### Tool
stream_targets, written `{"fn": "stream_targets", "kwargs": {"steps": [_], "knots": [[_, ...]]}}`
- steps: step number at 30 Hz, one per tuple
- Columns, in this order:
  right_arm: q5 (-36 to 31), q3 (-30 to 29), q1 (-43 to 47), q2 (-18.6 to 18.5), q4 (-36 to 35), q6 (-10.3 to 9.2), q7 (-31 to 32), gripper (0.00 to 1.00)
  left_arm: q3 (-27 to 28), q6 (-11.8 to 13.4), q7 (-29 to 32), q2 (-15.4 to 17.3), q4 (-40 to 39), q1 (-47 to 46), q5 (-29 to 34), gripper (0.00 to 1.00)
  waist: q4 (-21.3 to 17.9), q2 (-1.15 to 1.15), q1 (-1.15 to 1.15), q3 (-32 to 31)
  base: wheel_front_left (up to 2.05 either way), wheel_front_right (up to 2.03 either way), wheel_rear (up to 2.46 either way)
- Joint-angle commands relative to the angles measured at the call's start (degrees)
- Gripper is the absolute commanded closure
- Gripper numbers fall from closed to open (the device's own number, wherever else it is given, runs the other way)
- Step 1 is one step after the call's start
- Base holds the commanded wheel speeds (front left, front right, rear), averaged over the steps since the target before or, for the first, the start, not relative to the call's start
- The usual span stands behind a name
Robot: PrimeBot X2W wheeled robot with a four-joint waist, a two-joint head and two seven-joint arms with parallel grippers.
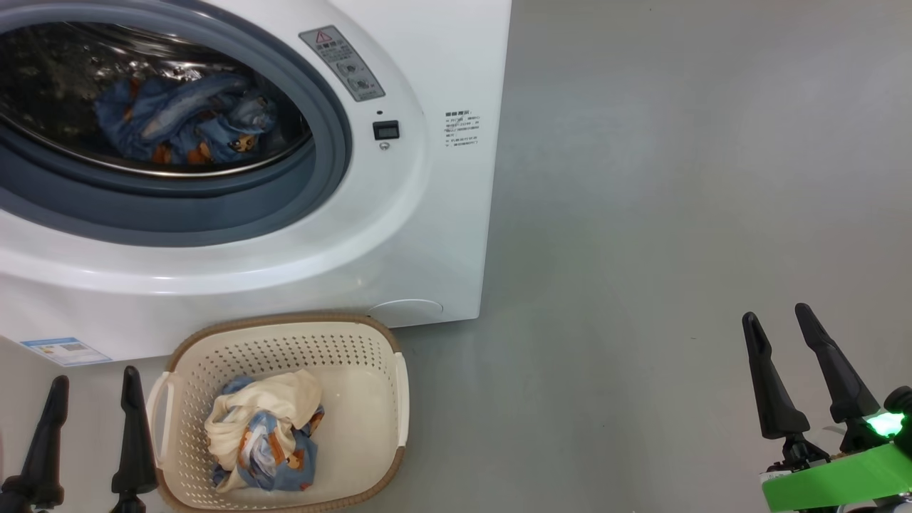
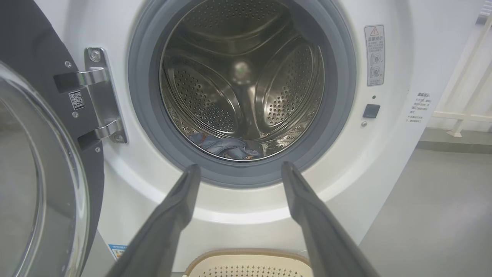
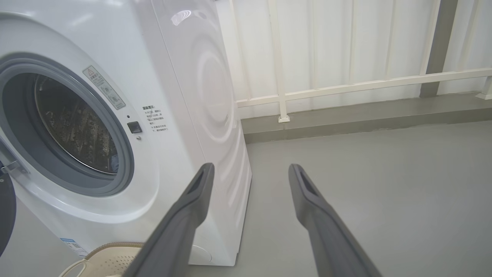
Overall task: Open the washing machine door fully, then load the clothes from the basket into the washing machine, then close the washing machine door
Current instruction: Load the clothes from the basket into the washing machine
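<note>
Underneath basket (image 1: pixel 285 319): grey flr (image 1: pixel 677 214); along the wall: white railing (image 3: pixel 346 84), prob. metal.

Bright, even light all round; soft glare gleams on the washing machine (image 3: pixel 207 77) side, wrist views bend at edges.

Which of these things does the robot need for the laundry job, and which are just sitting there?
For the job: washing machine, its open door, basket, clothes in the basket, clothes in the drum.
Just there: white railing, warning sticker, grey floor.
</note>
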Motion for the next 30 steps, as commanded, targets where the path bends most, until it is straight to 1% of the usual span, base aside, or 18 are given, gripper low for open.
{"fn": "stream_targets", "kwargs": {"steps": [1,9,19,24,30], "knots": [[-0.7,1.2,-1.3,-1.0,-1.3,0.32,-0.5,0.0,2.0,-0.1,-0.3,0.9,-1.8,-0.9,-0.2,0.0,0.0,0.0,0.0,0.1,0.0,0.0,0.0],[-0.9,1.5,-1.9,-0.1,-1.3,0.32,-0.5,0.0,1.6,-0.1,-0.3,0.8,-1.8,-1.1,-0.2,0.0,-0.4,0.0,0.0,0.8,0.0,0.0,0.0],[-1.0,2.2,-3.0,0.7,-1.4,0.32,-0.5,0.0,-0.3,-0.1,-0.3,1.8,-0.2,-2.5,-0.6,0.0,-1.4,0.0,0.0,2.9,0.0,0.0,0.0],[-1.1,2.5,-3.8,1.5,-1.5,0.32,-0.5,0.0,-1.9,-0.1,-0.3,2.6,2.4,-3.9,-0.5,0.0,-2.0,0.0,0.0,4.8,0.0,0.0,0.0],[-1.3,2.6,-5.0,2.1,-1.8,0.32,-0.5,0.0,-4.0,-0.1,-0.3,3.9,7.3,-6.6,0.0,0.0,-3.0,0.0,0.0,7.8,0.0,0.0,0.0]]}}
